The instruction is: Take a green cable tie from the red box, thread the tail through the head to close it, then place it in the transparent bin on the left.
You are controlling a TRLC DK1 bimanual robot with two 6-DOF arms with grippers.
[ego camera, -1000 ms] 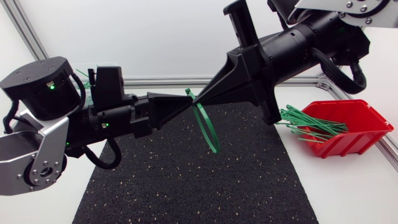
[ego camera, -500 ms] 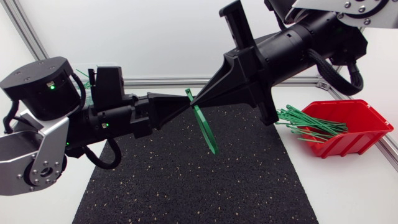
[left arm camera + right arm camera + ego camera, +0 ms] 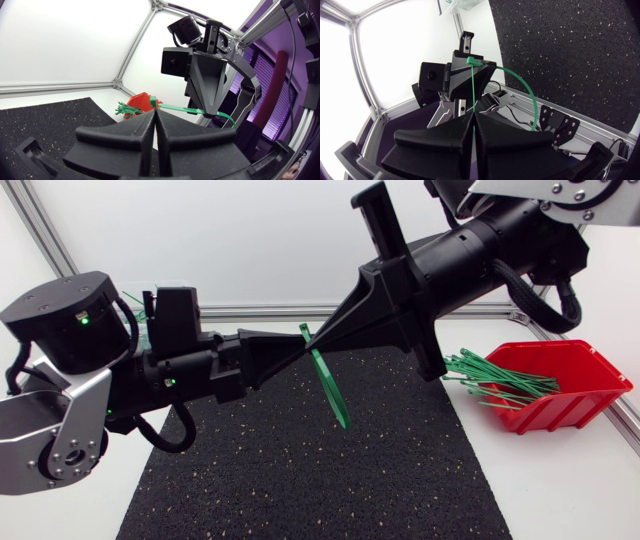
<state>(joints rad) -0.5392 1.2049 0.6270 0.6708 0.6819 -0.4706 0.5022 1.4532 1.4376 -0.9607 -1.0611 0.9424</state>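
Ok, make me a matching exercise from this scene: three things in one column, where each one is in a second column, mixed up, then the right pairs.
Things
1. red box
2. black mat
3. cable tie loop

Places
A. in the air, gripped by the left claw and the right claw
B. spread flat beneath both claws
C. on the right side of the table, with loose green ties in it

Pairs: 1-C, 2-B, 3-A
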